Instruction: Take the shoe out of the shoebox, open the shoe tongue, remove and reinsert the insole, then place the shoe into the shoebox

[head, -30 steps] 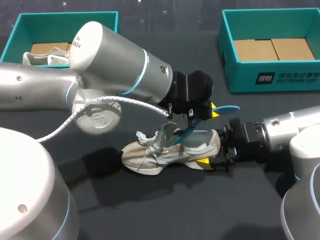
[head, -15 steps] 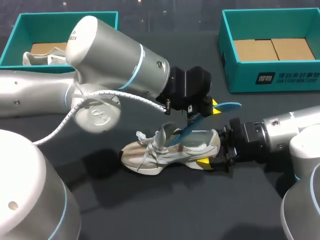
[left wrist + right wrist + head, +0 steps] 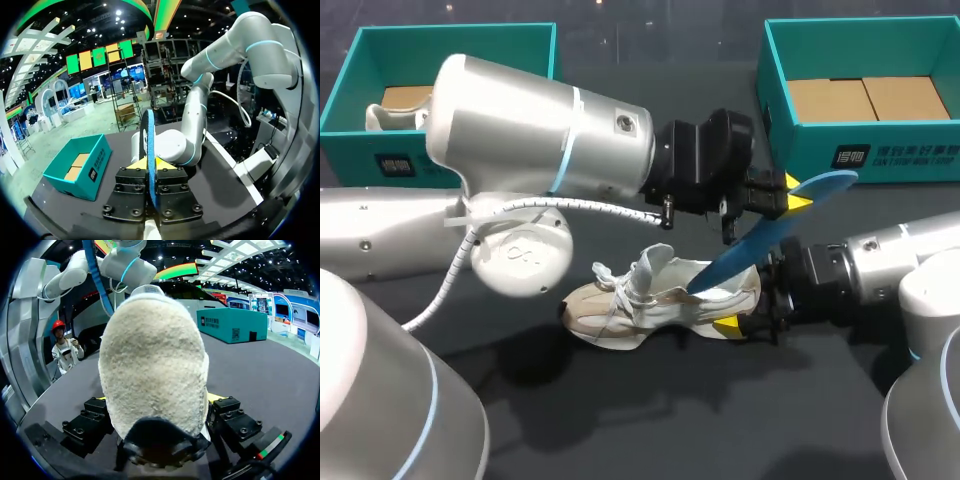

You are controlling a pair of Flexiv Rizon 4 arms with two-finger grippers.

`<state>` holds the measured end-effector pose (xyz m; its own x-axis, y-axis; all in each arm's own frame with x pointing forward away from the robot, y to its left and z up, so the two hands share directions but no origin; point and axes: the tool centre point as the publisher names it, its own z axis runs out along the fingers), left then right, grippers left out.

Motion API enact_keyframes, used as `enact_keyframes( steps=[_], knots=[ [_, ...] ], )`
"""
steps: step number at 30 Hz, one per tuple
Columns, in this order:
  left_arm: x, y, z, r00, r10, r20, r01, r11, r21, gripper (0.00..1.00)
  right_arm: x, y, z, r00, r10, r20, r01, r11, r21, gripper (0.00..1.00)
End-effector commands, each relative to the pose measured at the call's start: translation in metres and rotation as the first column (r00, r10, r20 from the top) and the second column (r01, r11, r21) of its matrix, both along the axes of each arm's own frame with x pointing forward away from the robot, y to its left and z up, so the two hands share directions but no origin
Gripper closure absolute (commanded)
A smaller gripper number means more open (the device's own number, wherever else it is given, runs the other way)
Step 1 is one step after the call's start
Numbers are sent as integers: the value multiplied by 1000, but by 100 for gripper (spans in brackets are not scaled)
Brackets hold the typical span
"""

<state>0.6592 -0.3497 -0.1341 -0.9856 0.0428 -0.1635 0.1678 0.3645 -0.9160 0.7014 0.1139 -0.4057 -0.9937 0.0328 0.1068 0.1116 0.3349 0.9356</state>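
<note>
A beige and white shoe stands on its sole on the dark table, toe toward my left arm. My right gripper comes in from the right and is shut on the shoe's heel, which fills the space between its fingers. My left gripper hangs above the heel, shut on a blue insole. The insole slants down from the gripper, and its lower end is still in the shoe's opening. In the left wrist view the insole stands edge-on between the yellow tips of the left gripper.
A teal shoebox with a cardboard floor stands at the back right. Another teal box at the back left holds a second shoe. My left arm's big body hangs over the table's middle.
My left gripper has moved right and up with the insole, drawing it further out of the shoe. The right gripper and the shoe have kept still.
</note>
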Motion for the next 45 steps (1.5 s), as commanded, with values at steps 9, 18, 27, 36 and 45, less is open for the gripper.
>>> enact_keyframes(
  steps=[9, 18, 27, 36, 45],
  knots=[
    [-15, 26, 14, 999, 16, -48, -26, 980, -199, 100, 0, 1, -1, 1000, 0, -1, 0, 1000, -4, 100],
    [-43, 57, 21, 975, -41, -218, -34, 943, -331, 100, 0, 1, -1, 1000, 0, -1, 0, 1000, -4, 100],
    [-45, 59, 17, 974, -26, -226, -52, 942, -332, 100, 0, 1, -1, 1000, 0, -1, 0, 1000, -4, 100],
    [-56, 92, 21, 961, -10, -276, -101, 918, -383, 100, 0, 1, -1, 1000, 0, -1, 0, 1000, -4, 100],
    [-56, 92, 21, 961, -10, -276, -101, 918, -383, 100, 0, 1, -1, 1000, 0, -1, 0, 1000, -4, 100]
  ],
)
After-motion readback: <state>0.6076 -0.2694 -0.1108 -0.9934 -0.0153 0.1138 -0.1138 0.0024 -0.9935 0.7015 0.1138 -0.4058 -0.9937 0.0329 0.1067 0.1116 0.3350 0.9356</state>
